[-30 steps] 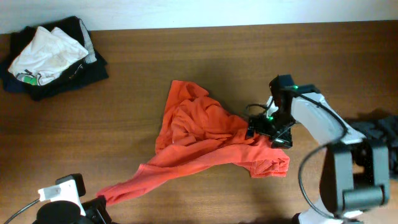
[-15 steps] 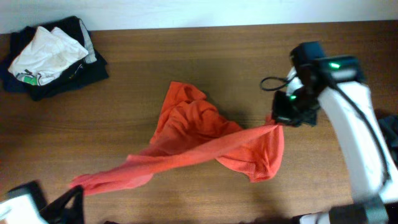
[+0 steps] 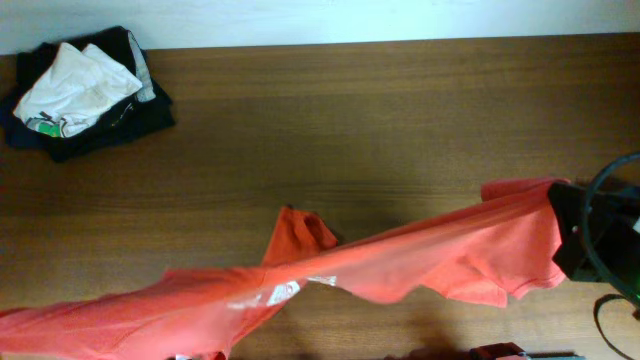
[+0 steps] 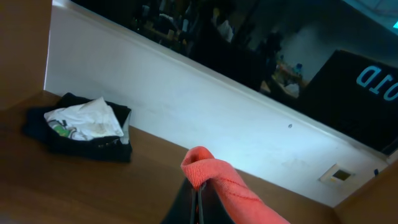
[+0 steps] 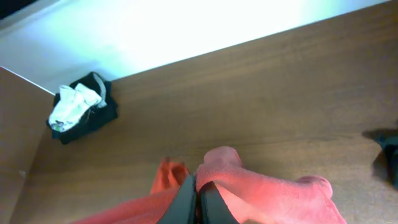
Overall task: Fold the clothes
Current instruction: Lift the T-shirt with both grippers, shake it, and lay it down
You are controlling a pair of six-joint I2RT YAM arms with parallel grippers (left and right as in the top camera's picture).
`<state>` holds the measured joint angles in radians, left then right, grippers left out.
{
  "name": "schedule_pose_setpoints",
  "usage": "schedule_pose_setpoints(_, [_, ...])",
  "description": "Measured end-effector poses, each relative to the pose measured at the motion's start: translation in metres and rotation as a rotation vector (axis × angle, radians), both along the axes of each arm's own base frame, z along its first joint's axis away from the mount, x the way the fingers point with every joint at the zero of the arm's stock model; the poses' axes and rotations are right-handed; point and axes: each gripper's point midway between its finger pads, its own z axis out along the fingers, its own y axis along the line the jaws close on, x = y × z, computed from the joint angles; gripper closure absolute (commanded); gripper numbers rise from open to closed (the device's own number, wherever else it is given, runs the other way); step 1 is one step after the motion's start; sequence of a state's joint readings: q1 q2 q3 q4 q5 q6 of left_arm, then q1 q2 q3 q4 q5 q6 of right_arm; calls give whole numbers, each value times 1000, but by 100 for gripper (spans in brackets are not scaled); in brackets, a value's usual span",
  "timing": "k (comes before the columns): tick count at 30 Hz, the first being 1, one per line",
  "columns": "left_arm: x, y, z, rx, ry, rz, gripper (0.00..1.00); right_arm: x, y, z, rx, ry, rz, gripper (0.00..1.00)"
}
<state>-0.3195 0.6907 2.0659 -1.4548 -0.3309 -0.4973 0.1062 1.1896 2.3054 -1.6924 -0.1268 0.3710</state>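
Holding an orange shirt (image 3: 400, 265) stretched in a long band over the lower part of the wooden table (image 3: 350, 120), from the bottom left corner up to the right edge. Pinches one bunched end in the left gripper (image 4: 198, 200), fingers closed tight on the fabric, and the other end in the right gripper (image 5: 199, 198), likewise clamped, with cloth spilling over the tips. Sags in the middle, white label showing, one flap drooping there. Sits well apart from a pile of dark and white clothes (image 3: 80, 90) at the far left corner.
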Motion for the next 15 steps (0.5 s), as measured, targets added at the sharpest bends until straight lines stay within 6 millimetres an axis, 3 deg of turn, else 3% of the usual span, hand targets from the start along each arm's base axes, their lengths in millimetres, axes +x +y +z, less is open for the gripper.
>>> schedule_pose_setpoints(3, [30,-9,-20,36,103,4,100,18,0,-6,-10,40,-9,96])
schedule_pose_setpoints(5, [102,-32,-52,110,290,8,100,75,3,-30,-36,149,-23,96])
schedule_pose_setpoints(7, [151,-48,-64,163,365,2,100,125,8,-42,-44,165,-17,96])
schedule_pose_setpoints(8, [198,-63,-70,217,397,-9,100,166,14,-64,-54,210,0,96])
schedule_pose_setpoints(9, [239,-76,-91,286,475,-24,100,182,18,-75,-56,234,13,96])
schedule_pose_setpoints(11, [282,-89,-116,380,570,-57,100,204,22,-87,-54,249,30,96])
schedule_pose_setpoints(13, [322,-93,-96,437,553,-70,100,206,16,-62,-39,174,21,96])
schedule_pose_setpoints(14, [331,-88,-70,427,494,-61,100,201,0,-28,-28,72,-16,96])
schedule_pose_setpoints(15, [332,-78,-28,397,379,-42,100,188,-21,9,-25,-39,-71,96])
